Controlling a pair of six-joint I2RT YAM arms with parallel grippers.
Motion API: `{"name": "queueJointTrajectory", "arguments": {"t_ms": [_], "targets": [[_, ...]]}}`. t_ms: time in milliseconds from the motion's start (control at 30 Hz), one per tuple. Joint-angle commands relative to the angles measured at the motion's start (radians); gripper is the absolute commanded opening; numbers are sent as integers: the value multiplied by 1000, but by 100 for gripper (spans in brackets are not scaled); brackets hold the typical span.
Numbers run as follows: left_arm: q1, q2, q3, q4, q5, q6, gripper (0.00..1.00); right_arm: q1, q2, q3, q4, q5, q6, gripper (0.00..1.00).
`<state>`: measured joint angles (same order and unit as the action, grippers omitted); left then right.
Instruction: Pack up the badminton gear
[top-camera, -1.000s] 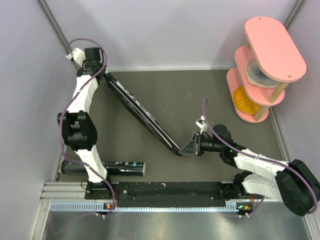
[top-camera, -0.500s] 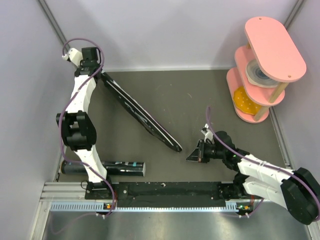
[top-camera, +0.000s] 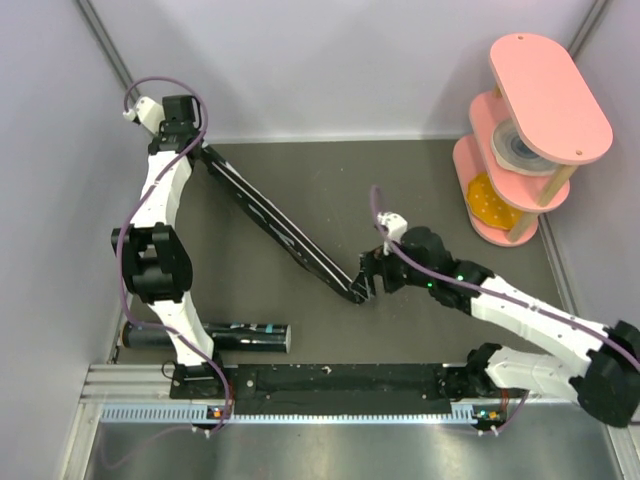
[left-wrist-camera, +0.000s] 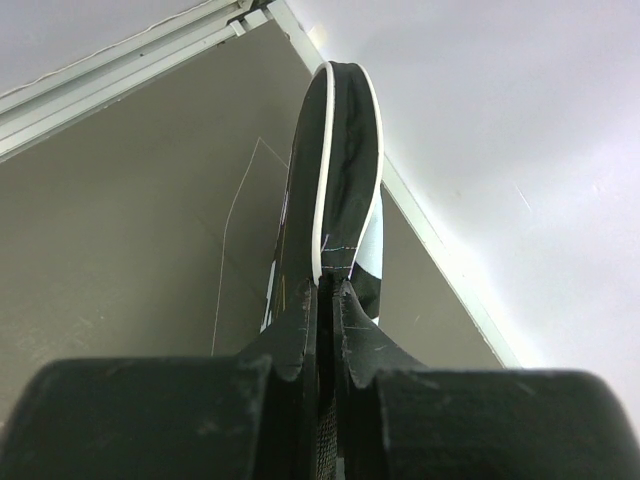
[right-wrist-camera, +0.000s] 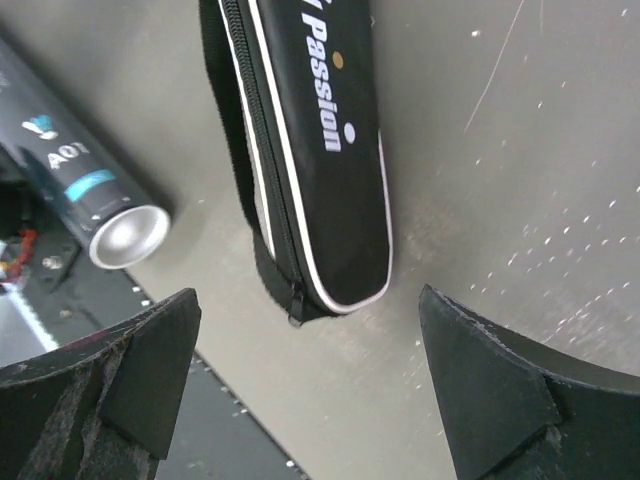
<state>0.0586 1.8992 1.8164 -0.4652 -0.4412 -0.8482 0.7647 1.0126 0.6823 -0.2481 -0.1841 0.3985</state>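
The black racket-shaped bag (top-camera: 280, 225) lies diagonally across the mat, from the back left corner toward the middle. My left gripper (top-camera: 193, 148) is shut on the rim of its wide end, and in the left wrist view the fingers (left-wrist-camera: 300, 330) pinch the white-piped edge of the bag (left-wrist-camera: 345, 170). My right gripper (top-camera: 368, 278) hovers open over the bag's narrow end (right-wrist-camera: 320, 180); the zipper pull (right-wrist-camera: 296, 306) lies between its spread fingers, which touch nothing. The black shuttle tube (top-camera: 205, 337) lies near the left arm's base, its silver cap (right-wrist-camera: 128, 235) facing the bag.
A pink tiered stand (top-camera: 530, 135) with a tape roll stands at the back right corner. Grey walls close in the left, back and right. A black rail (top-camera: 330, 380) runs along the near edge between the arm bases.
My right gripper turned and rose a little over the bag's narrow end with its jaws now open. The left gripper shifted the wide end slightly back-left.
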Motion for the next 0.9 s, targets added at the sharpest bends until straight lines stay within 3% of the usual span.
{"name": "queueJointTrajectory", "arguments": {"t_ms": [0,267,400,500,533,600,667,867], "targets": [[9,-68,-2,27,-14,5,0,96,147,161,-63,181,-182,89],[10,-72,-3,-9,25,5,0,226,503,465,-143,371,-236,90],[14,-77,0,-16,47,14,27,239,644,600,-187,406,-199,85],[18,-80,14,-33,80,14,52,239,693,631,-180,397,-178,74],[20,-80,23,-42,90,17,58,239,699,635,-177,397,-170,65],[20,-74,53,-73,123,24,74,239,719,637,-161,393,-164,56],[20,-72,72,-95,157,28,79,234,731,634,-157,396,-139,40],[6,-133,73,-133,277,14,83,154,686,512,-80,286,-12,12]]}}
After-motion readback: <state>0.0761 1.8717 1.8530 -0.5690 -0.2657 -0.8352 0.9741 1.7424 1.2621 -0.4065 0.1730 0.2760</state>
